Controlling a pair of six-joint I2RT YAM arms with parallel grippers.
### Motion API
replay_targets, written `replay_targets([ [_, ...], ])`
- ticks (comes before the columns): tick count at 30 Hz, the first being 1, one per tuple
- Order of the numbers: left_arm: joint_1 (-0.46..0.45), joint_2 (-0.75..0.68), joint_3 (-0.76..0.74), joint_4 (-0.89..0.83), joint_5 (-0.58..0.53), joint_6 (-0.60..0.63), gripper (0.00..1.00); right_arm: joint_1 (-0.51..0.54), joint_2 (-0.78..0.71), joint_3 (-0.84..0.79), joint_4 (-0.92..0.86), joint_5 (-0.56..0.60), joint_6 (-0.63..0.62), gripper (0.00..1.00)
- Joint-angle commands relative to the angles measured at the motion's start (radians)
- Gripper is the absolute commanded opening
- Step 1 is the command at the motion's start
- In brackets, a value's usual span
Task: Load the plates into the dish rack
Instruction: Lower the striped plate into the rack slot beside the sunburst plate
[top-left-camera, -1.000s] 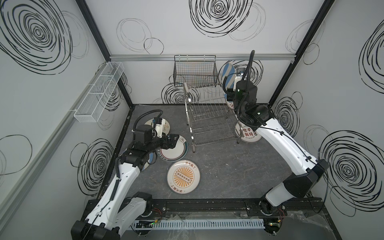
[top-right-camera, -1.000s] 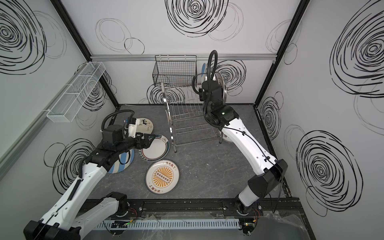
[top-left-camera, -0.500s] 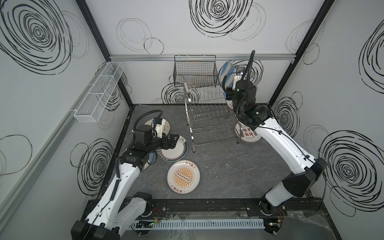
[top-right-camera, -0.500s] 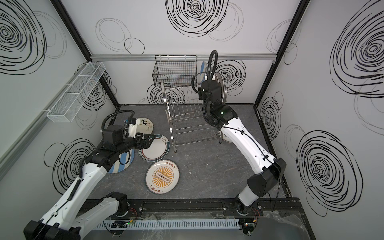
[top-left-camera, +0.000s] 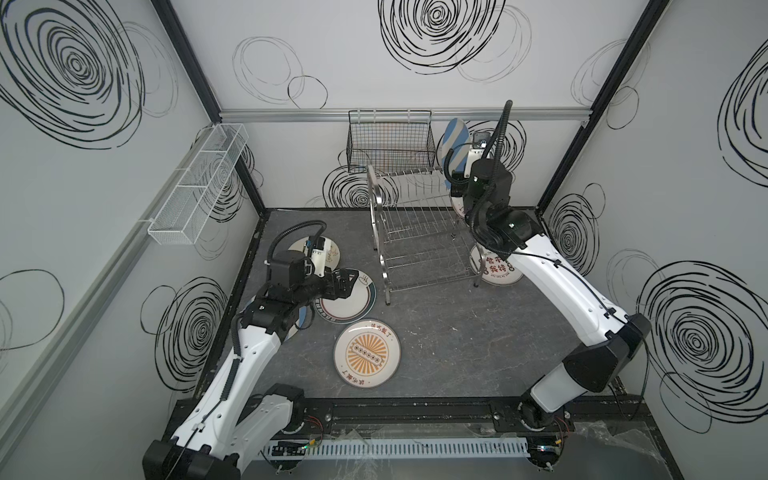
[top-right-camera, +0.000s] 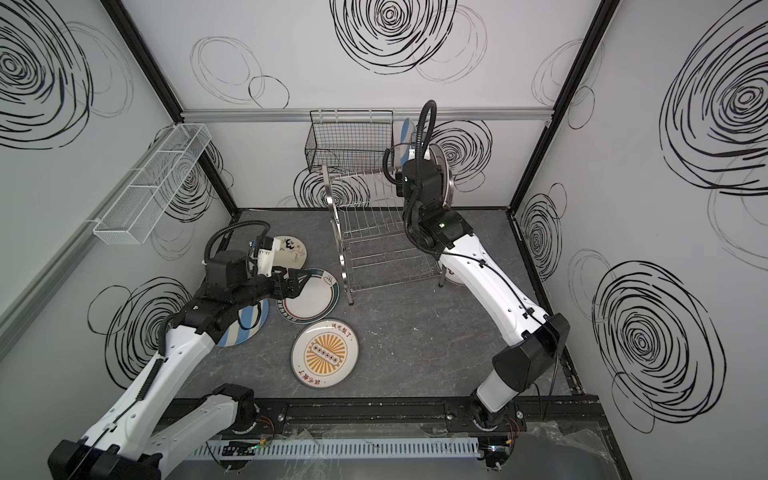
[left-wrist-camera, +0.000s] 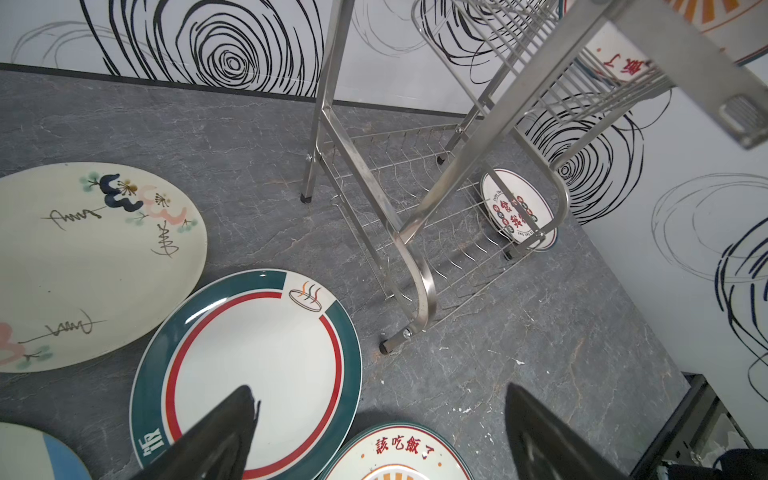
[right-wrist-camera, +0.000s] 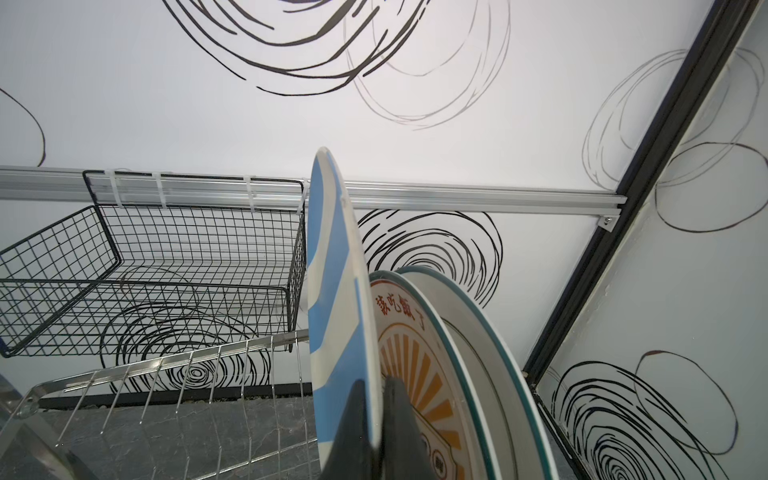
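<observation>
In both top views the striped plate (top-left-camera: 455, 143) stands on edge over the right end of the dish rack (top-left-camera: 415, 232). Left wrist — left gripper (left-wrist-camera: 380, 390) spread wide above the teal-rimmed plate (left-wrist-camera: 257, 349). Right wrist — right gripper (right-wrist-camera: 376, 388) pinching the striped plate's rim.

left arm (top-left-camera: 253, 349), right arm (top-left-camera: 557, 286): white shells, black joints. black corrugated hose (top-left-camera: 500, 124) loops off each wrist. white camera box (top-left-camera: 318, 259) on left wrist. green led (top-right-camera: 441, 225) on right arm. left tool (left-wrist-camera: 378, 388): black tapered fingers (left-wrist-camera: 224, 432).
</observation>
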Motion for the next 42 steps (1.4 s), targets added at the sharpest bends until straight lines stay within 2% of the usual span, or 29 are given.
replay_targets([
  [1,0.009,0.0,-0.011,0.033,0.006,0.018,0.96,0.0,0.005,0.006,0.068,0.004,0.015,0.0],
  [24,0.009,0.003,-0.025,0.041,0.011,0.016,0.96,-0.008,-0.054,-0.173,0.08,0.009,0.064,0.0],
  [28,0.009,0.001,-0.029,0.044,0.017,0.013,0.96,-0.008,-0.08,-0.199,0.086,0.006,0.047,0.13],
  [42,0.009,-0.024,-0.037,0.041,0.021,0.012,0.96,0.031,-0.114,-0.21,0.061,0.016,0.04,0.39],
])
